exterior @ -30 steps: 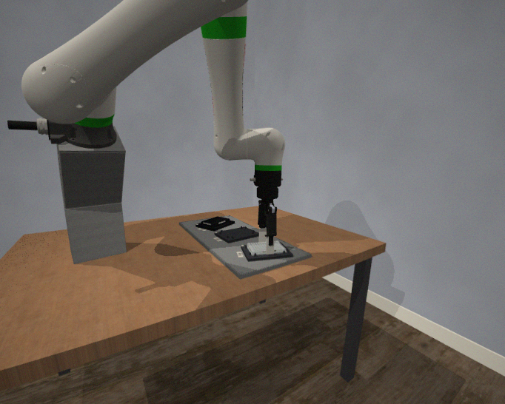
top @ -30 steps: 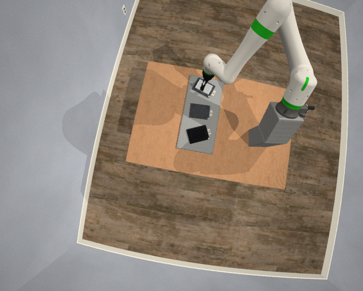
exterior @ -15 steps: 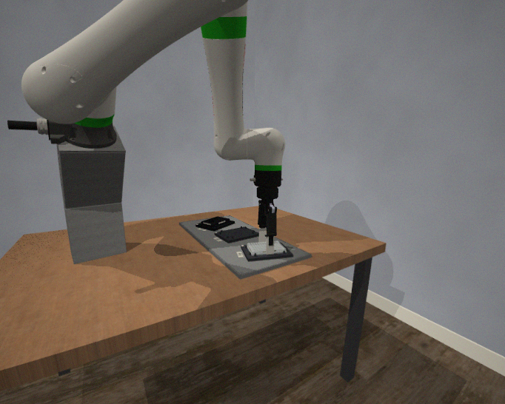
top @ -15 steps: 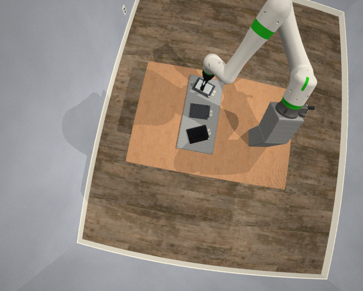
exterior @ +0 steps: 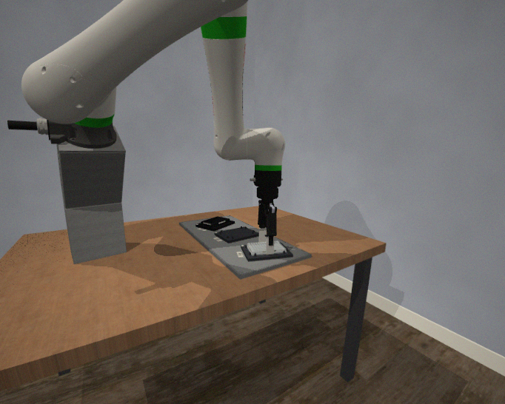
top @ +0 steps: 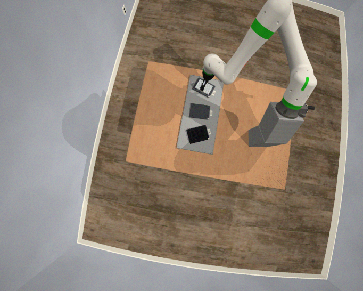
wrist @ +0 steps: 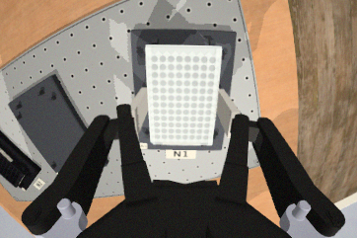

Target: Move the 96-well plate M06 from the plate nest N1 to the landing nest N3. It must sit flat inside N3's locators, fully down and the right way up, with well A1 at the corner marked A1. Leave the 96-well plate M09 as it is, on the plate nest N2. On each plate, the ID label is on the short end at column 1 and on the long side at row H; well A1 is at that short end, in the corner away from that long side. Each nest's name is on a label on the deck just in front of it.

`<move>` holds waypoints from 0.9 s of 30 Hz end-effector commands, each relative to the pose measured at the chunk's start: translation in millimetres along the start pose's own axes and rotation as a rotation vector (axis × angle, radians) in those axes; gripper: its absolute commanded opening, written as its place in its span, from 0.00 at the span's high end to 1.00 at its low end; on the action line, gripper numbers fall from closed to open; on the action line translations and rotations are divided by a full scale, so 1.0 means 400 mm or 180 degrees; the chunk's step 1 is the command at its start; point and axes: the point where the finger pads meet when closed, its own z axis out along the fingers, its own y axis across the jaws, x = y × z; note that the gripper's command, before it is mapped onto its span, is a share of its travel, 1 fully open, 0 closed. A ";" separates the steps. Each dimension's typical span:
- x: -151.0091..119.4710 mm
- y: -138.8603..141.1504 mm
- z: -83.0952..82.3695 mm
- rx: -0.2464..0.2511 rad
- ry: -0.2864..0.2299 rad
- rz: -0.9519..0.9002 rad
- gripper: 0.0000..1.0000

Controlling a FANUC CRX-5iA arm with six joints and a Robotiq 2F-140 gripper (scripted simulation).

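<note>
I've got the gripper (wrist: 182, 130) clamped on the long sides of the white plate M06 (wrist: 182, 95), which sits in nest N1 (wrist: 227, 43) at the end of the grey deck (wrist: 79, 66). Grasp step looks done; next I'd lift straight up clear of N1's locators, then carry it to the bare middle nest (top: 199, 111), presumably N3, with A1 matched, leaving the black plate (top: 197, 134) alone.

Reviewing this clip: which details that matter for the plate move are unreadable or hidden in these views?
- White 96-well plate on its dark nest: ID labels not visible in the wrist view; too small in the top and exterior views, so the A1 corner is undetermined.
- Black pincer, shut on the white plate: pad contact hidden under the fingers.
- Black plate and middle dark nest: deck labels too small to read; cut off by the wrist view's left edge.
</note>
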 end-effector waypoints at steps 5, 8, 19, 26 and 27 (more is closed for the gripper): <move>0.000 0.000 0.000 0.0001 0.0000 0.0000 1.00; 0.000 0.000 -0.002 0.0000 0.0000 0.0000 1.00; 0.000 0.000 -0.034 0.0000 0.0000 0.0000 1.00; 0.000 0.000 -0.075 0.0000 0.0000 0.0000 1.00; 0.000 0.000 -0.081 0.0000 0.0000 0.0000 1.00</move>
